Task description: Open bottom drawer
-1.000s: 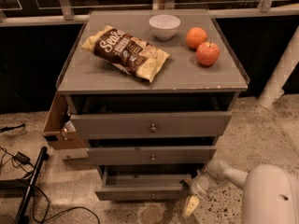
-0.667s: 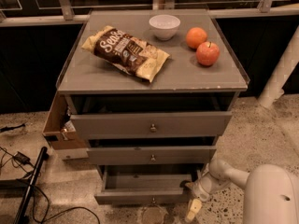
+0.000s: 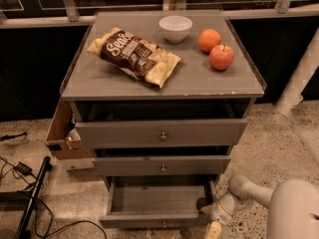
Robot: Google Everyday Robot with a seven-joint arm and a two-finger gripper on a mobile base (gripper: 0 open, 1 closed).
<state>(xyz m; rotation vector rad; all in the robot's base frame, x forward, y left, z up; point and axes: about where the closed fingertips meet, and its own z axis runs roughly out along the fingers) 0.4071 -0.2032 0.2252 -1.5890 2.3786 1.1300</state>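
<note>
The bottom drawer (image 3: 154, 218) is the lowest grey front of the cabinet, with a small round knob at its lower edge. It stands pulled out, and its bare inside (image 3: 159, 198) shows. My gripper (image 3: 213, 222) is low at the drawer's right front corner, at the end of a pale arm that comes in from the lower right. One pale finger (image 3: 213, 230) points down toward the floor beside the drawer front.
The middle drawer (image 3: 162, 165) and top drawer (image 3: 160, 133) stand slightly out above it. On the cabinet top (image 3: 99, 78) lie a chip bag (image 3: 133, 55), a white bowl (image 3: 175, 28), an orange (image 3: 209, 40) and an apple (image 3: 222, 57). A cardboard box (image 3: 62, 133) stands at the left. Cables (image 3: 20, 171) lie on the floor.
The bottom drawer has come further out toward the camera. My gripper has moved with it, forward at its right front corner.
</note>
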